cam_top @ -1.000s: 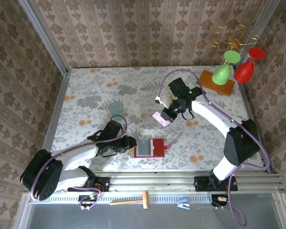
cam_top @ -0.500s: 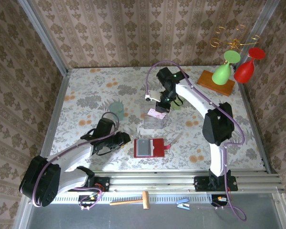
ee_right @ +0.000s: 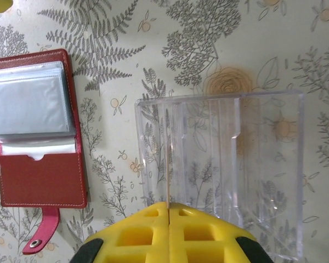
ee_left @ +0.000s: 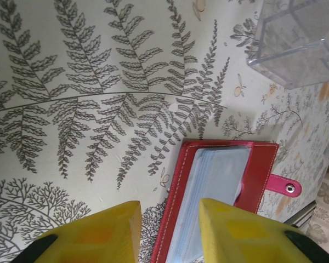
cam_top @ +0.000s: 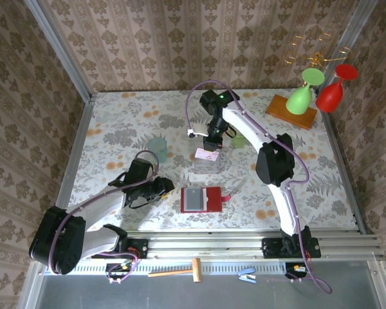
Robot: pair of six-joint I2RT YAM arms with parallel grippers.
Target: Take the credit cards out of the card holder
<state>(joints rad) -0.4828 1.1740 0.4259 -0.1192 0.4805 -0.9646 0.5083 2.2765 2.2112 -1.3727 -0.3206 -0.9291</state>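
Finding the card holder point(cam_top: 201, 199) open and flat on the tabletop point(cam_top: 116, 122), close to the middle of its near edge, with grey sleeves facing up and the little red tab point(cam_top: 225, 198) spread toward the right edge. Keeping the left fingers point(cam_top: 167, 188) apart and empty, just beside the card holder's left side; from the left wrist, showing yellow tips parted over the red border. Pinching a pinkish-white card point(cam_top: 206, 154) between the right fingers point(cam_top: 208, 145), pressed together on it, above a clear box point(cam_top: 209, 167) standing just beyond the card holder, toward the tabletop's middle. From the right wrist, seeing that card edge-on as a thin line over the box's divided end. Cannot tell whether touching the box.
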